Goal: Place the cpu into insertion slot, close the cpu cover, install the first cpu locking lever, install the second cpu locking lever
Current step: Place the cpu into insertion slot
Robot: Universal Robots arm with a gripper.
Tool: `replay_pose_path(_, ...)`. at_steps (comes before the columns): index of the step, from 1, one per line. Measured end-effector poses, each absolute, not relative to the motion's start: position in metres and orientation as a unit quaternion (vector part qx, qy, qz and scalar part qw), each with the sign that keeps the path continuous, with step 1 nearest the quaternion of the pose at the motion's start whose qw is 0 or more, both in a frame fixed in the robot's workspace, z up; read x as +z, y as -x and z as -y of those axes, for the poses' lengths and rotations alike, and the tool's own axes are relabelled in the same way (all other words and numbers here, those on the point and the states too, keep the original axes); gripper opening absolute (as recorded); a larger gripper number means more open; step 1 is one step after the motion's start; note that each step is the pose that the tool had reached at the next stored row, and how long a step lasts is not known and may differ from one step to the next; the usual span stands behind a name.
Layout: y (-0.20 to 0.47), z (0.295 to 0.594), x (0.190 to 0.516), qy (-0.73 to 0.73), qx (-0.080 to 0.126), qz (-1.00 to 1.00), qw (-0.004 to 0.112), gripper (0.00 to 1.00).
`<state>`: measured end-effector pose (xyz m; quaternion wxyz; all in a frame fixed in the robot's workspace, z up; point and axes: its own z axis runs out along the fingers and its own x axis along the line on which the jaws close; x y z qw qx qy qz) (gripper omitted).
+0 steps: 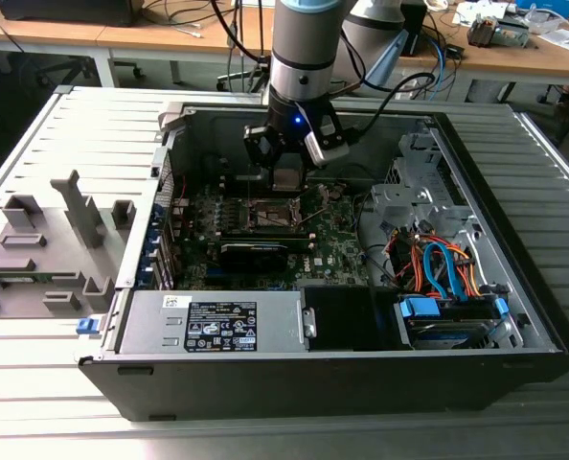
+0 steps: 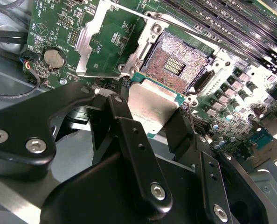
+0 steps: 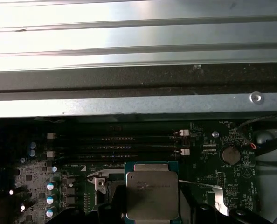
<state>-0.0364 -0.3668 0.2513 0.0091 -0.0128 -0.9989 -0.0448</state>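
- The cpu (image 2: 150, 109) is sitting flat between the pincer's (image 2: 150, 114) black fingers (image 2: 125, 126). They're clamped on two opposite edges, I'd guess so nothing touches the metal top or the underside.
- It's held roughly level and hovers over the near edge of the insertion slot (image 2: 178, 65). It isn't seated; the slot's brownish contact field is bare.
- The cpu cover (image 2: 88, 37) is flipped open to the side of the slot, so the way down is clear.
- Past that, in the first wrist view, the long memory slots (image 3: 115, 145) run across the board, with the case wall (image 3: 129, 107) behind them.
- In the exterior view the arm comes straight down into the open pc case (image 1: 342, 379). The case lies on its side on the ribbed metal counter (image 1: 35, 144), which puts the board face up.
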Motion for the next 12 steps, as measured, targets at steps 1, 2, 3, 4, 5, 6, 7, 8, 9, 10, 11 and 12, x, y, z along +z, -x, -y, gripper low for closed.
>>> replay_pose_path(1, 0.0364, 0.3668, 0.2513, 0.013, -0.045, 0.999, 0.009, 0.54)
replay_pose_path(2, 0.0364, 0.3668, 0.2513, 0.013, -0.045, 0.999, 0.009, 0.54)
replay_pose_path(3, 0.0364, 0.3668, 0.2513, 0.013, -0.045, 0.999, 0.009, 0.54)
replay_pose_path(4, 0.0363, 0.3668, 0.2512, 0.013, -0.045, 0.999, 0.009, 0.54)
replay_pose_path(5, 0.0363, 0.3668, 0.2512, 0.013, -0.045, 0.999, 0.009, 0.54)
replay_pose_path(6, 0.0363, 0.3668, 0.2512, 0.015, -0.045, 0.999, 0.009, 0.54)
replay_pose_path(7, 0.0363, 0.3668, 0.2512, 0.016, -0.045, 0.999, 0.009, 0.54)
replay_pose_path(8, 0.0363, 0.3668, 0.2512, 0.019, -0.045, 0.999, 0.009, 0.54)
replay_pose_path(9, 0.0363, 0.3668, 0.2512, 0.021, -0.045, 0.999, 0.009, 0.54)
replay_pose_path(10, 0.0363, 0.3668, 0.2511, 0.023, -0.045, 0.999, 0.009, 0.54)
replay_pose_path(11, 0.0363, 0.3668, 0.2512, 0.026, -0.045, 0.999, 0.008, 0.54)
replay_pose_path(12, 0.0364, 0.3668, 0.2511, 0.029, -0.045, 0.999, 0.008, 0.54)
